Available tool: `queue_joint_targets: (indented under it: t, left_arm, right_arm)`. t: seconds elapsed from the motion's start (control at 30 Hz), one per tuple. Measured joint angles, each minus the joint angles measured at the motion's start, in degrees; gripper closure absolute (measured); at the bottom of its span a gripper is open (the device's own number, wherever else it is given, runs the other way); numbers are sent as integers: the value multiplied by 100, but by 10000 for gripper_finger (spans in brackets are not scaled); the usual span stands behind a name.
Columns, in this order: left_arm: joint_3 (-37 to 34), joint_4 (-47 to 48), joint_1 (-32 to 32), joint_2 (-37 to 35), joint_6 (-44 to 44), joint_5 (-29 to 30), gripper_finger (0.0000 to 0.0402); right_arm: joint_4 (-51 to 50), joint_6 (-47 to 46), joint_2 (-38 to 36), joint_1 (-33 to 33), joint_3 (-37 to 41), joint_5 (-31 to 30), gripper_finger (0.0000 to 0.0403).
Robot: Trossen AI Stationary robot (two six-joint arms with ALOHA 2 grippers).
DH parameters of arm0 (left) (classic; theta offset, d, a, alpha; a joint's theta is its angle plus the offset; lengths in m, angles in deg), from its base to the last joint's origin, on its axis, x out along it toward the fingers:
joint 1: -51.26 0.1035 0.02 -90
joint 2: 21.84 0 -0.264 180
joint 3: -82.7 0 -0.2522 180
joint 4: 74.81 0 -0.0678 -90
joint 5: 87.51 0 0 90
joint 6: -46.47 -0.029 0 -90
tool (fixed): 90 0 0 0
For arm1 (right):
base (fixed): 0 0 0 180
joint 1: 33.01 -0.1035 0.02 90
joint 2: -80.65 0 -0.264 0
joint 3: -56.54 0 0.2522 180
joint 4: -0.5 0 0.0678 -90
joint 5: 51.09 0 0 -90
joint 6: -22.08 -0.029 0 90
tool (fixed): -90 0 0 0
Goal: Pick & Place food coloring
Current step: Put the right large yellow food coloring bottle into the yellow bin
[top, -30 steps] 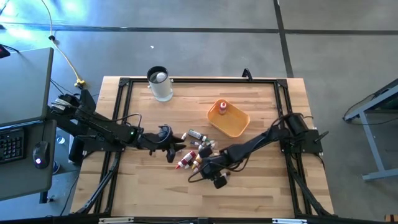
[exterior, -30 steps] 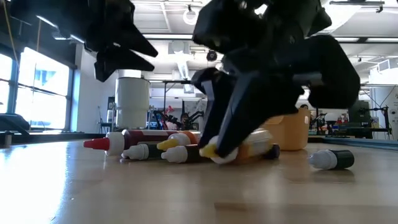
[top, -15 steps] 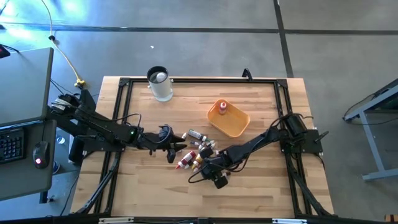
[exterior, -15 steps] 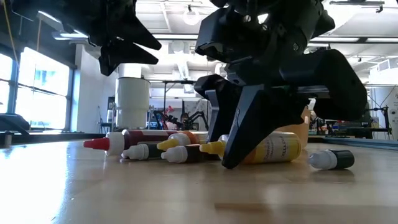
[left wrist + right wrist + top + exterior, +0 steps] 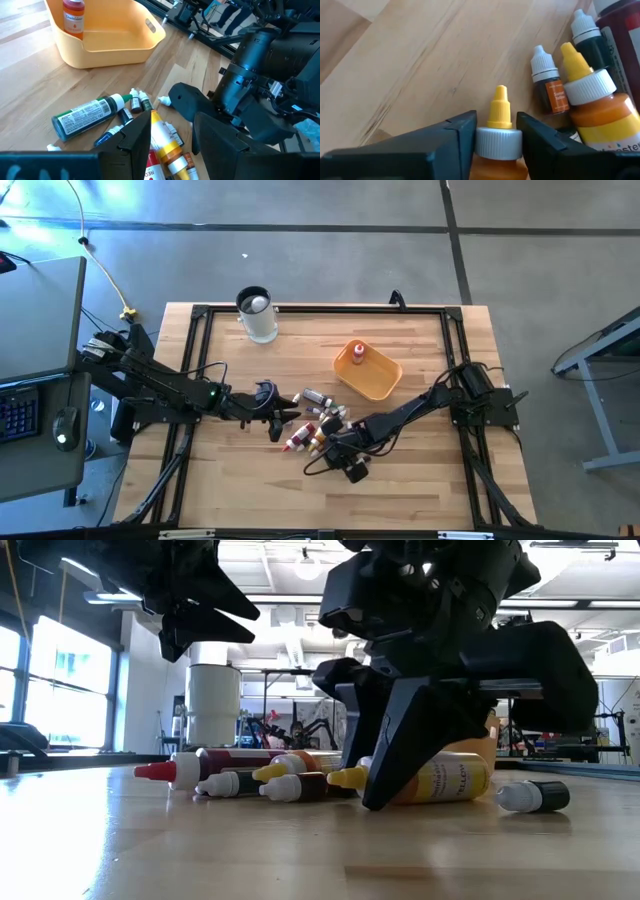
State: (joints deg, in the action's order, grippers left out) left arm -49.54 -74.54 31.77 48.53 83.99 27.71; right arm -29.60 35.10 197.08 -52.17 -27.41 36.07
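At the middle of the table (image 5: 420,340), the right end effector (image 5: 497,132) is lowered onto a pile of food coloring bottles (image 5: 316,426), its fingers set on either side of the white collar of a yellow-tipped bottle (image 5: 498,131). Touching cannot be made out for certain. Just beside it, a larger yellow-tipped bottle (image 5: 592,97) and small dark bottles (image 5: 549,80) are seen. The left end effector (image 5: 170,137) is held part open and empty above the pile. One orange bottle (image 5: 73,16) stands in the yellow tray (image 5: 115,50).
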Motion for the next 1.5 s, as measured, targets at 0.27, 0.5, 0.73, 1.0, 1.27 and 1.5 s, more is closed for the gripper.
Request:
queue_joint_targets:
  t: [0.27,0.5,0.73,1.0,1.27,1.5]
  left_arm:
    - [0,0,0,0,2,0,250]
    - [0,-4,0,0,2,91,250]
    - [0,-7,0,0,24,127,250]
    - [0,-11,-2,0,35,133,250]
    - [0,-12,-2,0,306,284,250]
    - [0,-12,-2,0,307,691,250]
  right_arm:
    - [-95,93,30,-5,-340,23,288]
    - [-81,-284,-289,5,-1059,-387,287]
    - [-466,210,-1344,-154,-1206,-1619,288]
    - [-325,163,-3455,-439,-488,-2272,287]
    - [3013,412,-5606,-344,2944,-2434,287]
    - [7056,686,-6262,734,5799,-2332,281]
